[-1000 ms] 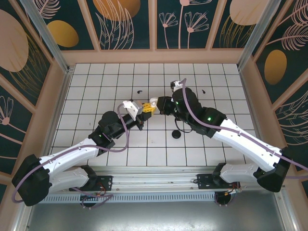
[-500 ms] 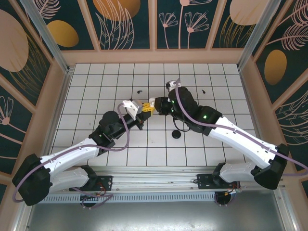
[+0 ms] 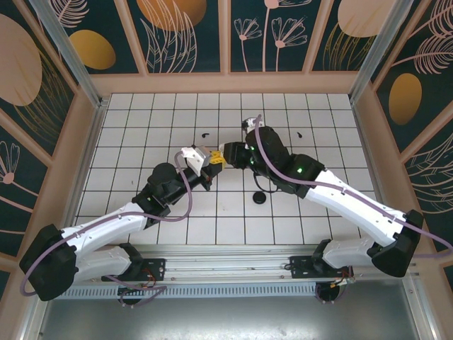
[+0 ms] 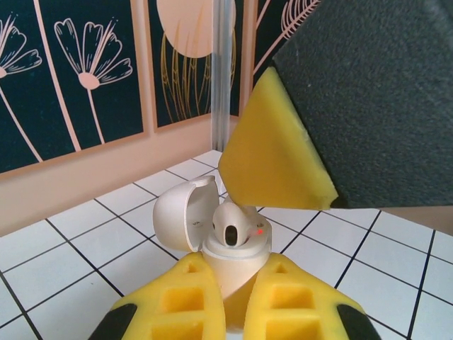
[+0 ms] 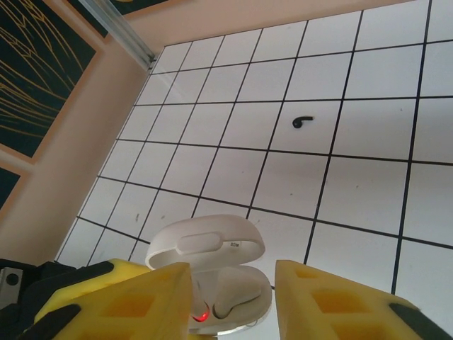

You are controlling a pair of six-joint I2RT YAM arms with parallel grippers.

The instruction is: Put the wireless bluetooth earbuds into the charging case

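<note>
Left fingers [image 4: 177, 301] clamp the charging case [image 4: 237, 273], 1 earbud [image 4: 230, 225] apparently inside.

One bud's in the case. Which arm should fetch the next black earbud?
Likely right. The left gripper is shut on the charging case, steadying it. The right gripper stands open by it, holding nothing, with a black earbud on the table ahead.

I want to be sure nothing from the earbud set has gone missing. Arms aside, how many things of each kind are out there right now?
White open plastic charging case: 1
White earbud seated in that case: 1
Small black comma-shaped earbuds lying loose: 2
Black round disc: 1
Total: 5
</note>
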